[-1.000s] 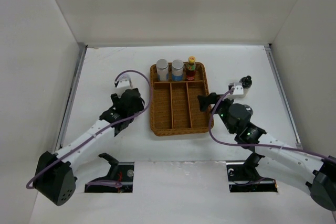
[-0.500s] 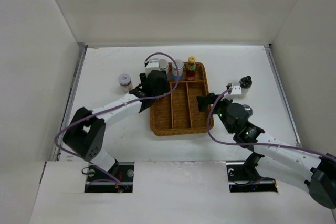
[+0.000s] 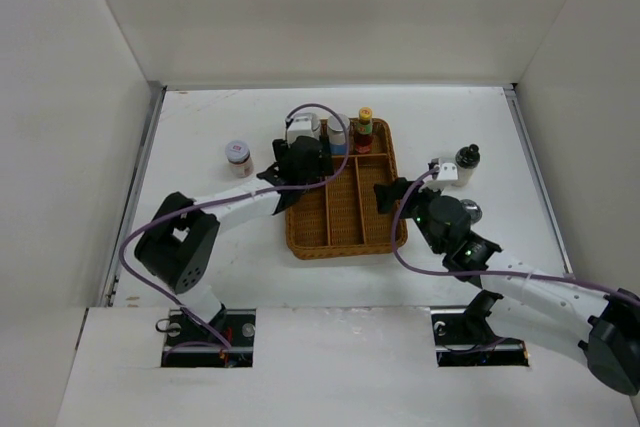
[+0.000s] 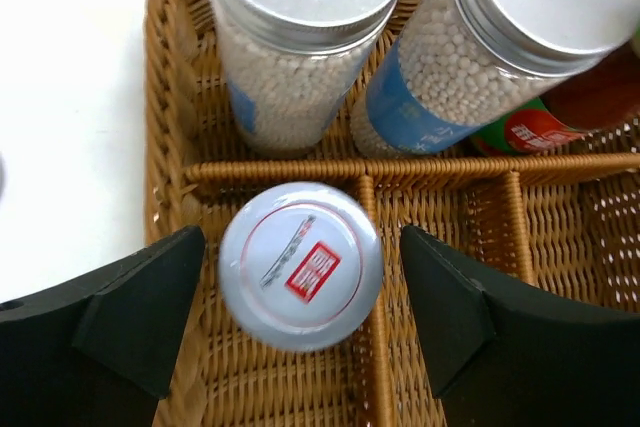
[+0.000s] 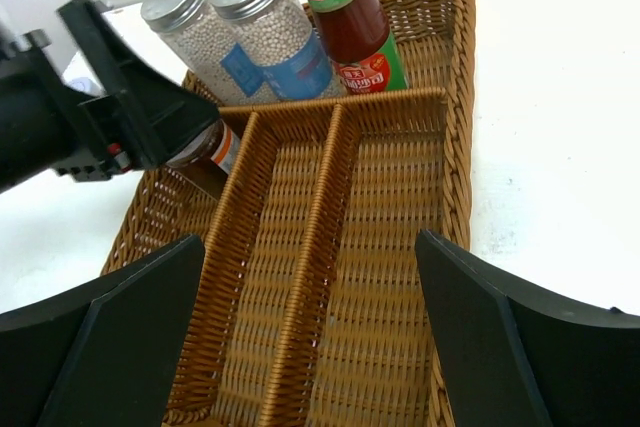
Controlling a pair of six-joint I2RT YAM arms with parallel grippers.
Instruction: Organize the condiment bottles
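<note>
- Wicker tray (image 4: 290, 169): woven brown strands, a rough ribbed weave with a slight sheen.
- Two silver-lidded jars (image 4: 300, 7) (image 4: 520, 7): metal lids in satin grey, finely ridged at the rim. The walls are clear and smooth; whether glass or plastic cannot be determined. The blue labels are glossy.
- White-lidded jar (image 4: 300, 265): the lid is smooth, glossy white, with a red printed mark.
- Sauce bottle (image 5: 352, 22): smooth, glossy dark-red body with a shiny green-and-red printed label.
- Fingers (image 4: 135, 312) of the left gripper (image 4: 302, 237): black plastic, matt, with smooth faces.
- Fingers (image 5: 110, 337) of the right gripper (image 5: 310, 242): the same matt black plastic.
- Bench (image 3: 200, 127): white, smooth, matt.
</note>
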